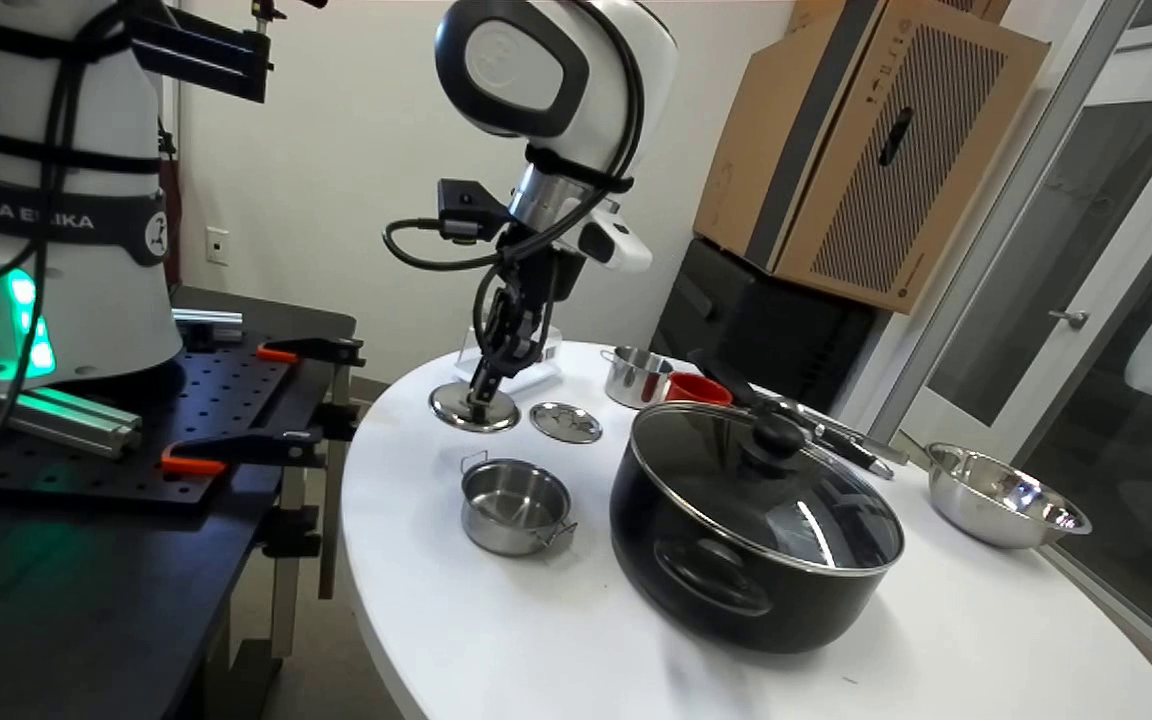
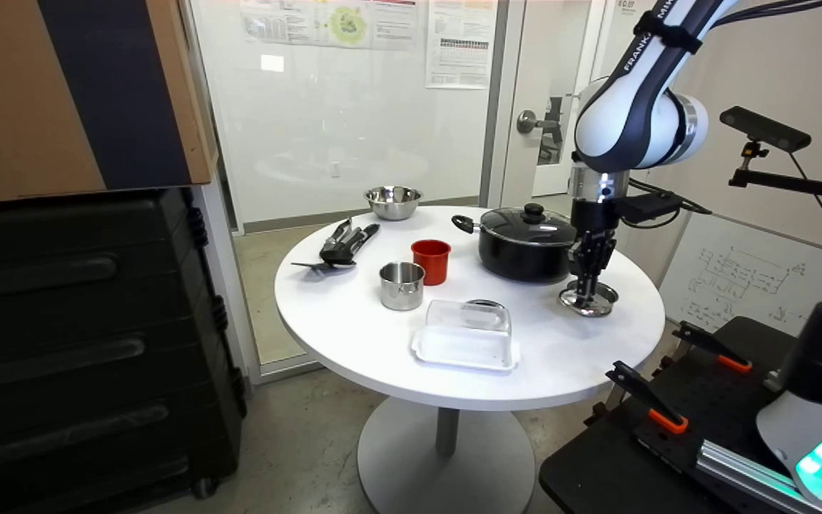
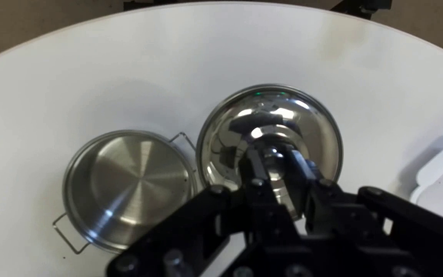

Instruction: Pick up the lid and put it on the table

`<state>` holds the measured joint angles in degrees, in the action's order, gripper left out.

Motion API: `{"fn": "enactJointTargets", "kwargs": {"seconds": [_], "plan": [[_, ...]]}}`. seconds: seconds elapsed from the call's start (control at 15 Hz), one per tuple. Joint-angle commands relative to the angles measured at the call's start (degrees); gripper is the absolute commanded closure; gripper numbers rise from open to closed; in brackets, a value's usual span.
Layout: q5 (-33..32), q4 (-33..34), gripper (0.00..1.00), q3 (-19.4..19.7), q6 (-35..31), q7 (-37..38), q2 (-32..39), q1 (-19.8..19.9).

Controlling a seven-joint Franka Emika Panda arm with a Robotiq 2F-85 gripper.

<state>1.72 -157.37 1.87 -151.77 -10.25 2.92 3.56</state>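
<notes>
The small silver lid lies under my gripper in both exterior views (image 1: pixel 450 410) (image 2: pixel 598 310) and in the wrist view (image 3: pixel 269 109). My gripper (image 3: pixel 278 152) points down with its fingers closed on the centre knob; it shows in both exterior views (image 1: pixel 481 402) (image 2: pixel 585 298). I cannot tell whether the lid touches the table (image 1: pixel 436 620) or hangs slightly above it. The open small steel pot (image 1: pixel 516 520) stands beside the lid, on its left in the wrist view (image 3: pixel 129 184). One pot handle meets the lid's edge there. A second shiny disc (image 1: pixel 566 422) lies flat nearby.
The big black pot with dark lid (image 1: pixel 676 520) stands near the small pot. A steel cup (image 2: pixel 402 287), a red cup (image 2: pixel 431 261), a clear-covered white dish (image 2: pixel 464 346), black utensils (image 2: pixel 343 246) and a steel bowl (image 2: pixel 393 205) are also on the table.
</notes>
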Motion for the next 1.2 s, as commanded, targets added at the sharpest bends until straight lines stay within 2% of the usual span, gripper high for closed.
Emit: {"fn": "enactJointTargets", "kwargs": {"seconds": [0.0, 0.33, 0.67, 0.73, 0.8, 1.13], "plan": [[-4.0, 0.9, 0.95, -1.0, -4.2, 2.8, 4.8, -2.1], [-8.2, 3.4, 0.95, -0.3, -5.1, 7.2, 11.8, -4.0], [-7.3, 5.8, 0.95, 0.0, -7.7, 9.7, 15.9, -4.6], [-7.0, 6.0, 0.67, -0.1, -7.6, 9.7, 16.0, -4.5], [-6.9, 5.9, 0.54, -0.3, -7.2, 9.4, 15.6, -4.4], [-4.5, 2.6, 0.2, -2.0, -2.7, 5.6, 9.5, -2.0]]}}
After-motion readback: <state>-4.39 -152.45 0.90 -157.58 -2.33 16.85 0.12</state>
